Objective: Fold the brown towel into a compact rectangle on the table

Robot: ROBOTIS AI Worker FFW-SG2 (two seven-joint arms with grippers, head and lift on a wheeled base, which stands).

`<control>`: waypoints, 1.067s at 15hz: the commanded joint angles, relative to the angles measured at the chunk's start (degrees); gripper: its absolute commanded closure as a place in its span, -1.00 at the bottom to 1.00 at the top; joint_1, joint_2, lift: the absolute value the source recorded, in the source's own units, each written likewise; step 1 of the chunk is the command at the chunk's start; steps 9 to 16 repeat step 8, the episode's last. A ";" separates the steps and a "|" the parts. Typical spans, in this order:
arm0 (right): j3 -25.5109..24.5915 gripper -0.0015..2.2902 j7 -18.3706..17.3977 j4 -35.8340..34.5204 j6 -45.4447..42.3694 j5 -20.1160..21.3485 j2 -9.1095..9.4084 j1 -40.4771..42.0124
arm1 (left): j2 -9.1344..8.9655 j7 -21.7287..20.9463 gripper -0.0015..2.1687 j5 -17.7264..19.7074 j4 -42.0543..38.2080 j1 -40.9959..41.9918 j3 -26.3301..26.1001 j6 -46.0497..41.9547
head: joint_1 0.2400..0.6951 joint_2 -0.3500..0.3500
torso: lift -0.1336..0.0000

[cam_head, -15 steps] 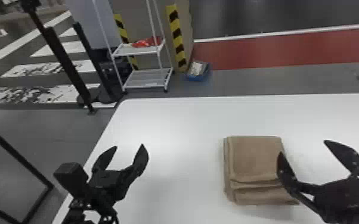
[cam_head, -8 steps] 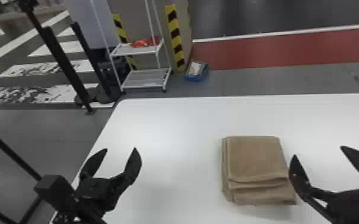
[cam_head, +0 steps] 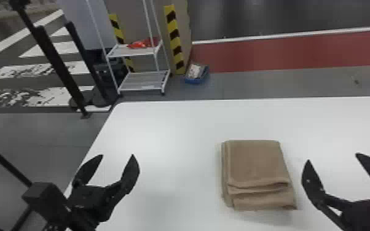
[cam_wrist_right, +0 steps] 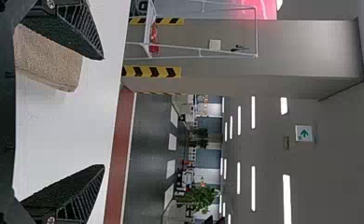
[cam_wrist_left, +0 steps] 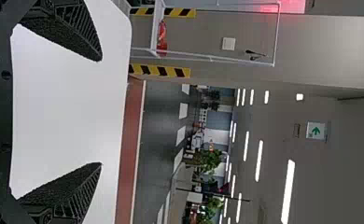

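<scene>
Brown towel (cam_head: 256, 166) looks folded on table (cam_head: 169, 132), between your left gripper (cam_head: 117, 155) and closer right gripper (cam_head: 333, 157), both fingers wide, so back the right one off rightward, clear of the near-edge layers, without snagging.

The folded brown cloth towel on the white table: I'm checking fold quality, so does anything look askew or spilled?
The brown towel looks slightly askew: lower layers stick out past its top fold at the near and left edges, so the edges don't line up. No spill stands out on the white table.
</scene>
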 commanded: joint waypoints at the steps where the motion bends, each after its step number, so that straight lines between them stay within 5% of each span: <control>1: -0.13 -0.95 0.07 -0.15 0.00 -0.03 0.23 0.33 | 0.15 -0.58 -0.93 -1.19 -0.39 0.11 -0.39 0.31 | 1.00 0.70 | -0.91; 16: -1.19 -0.94 -0.01 -0.85 0.00 -1.35 0.23 0.86 | 0.33 -0.75 -0.92 -1.72 -0.56 0.37 -0.92 0.83 | 1.00 0.62 | -0.91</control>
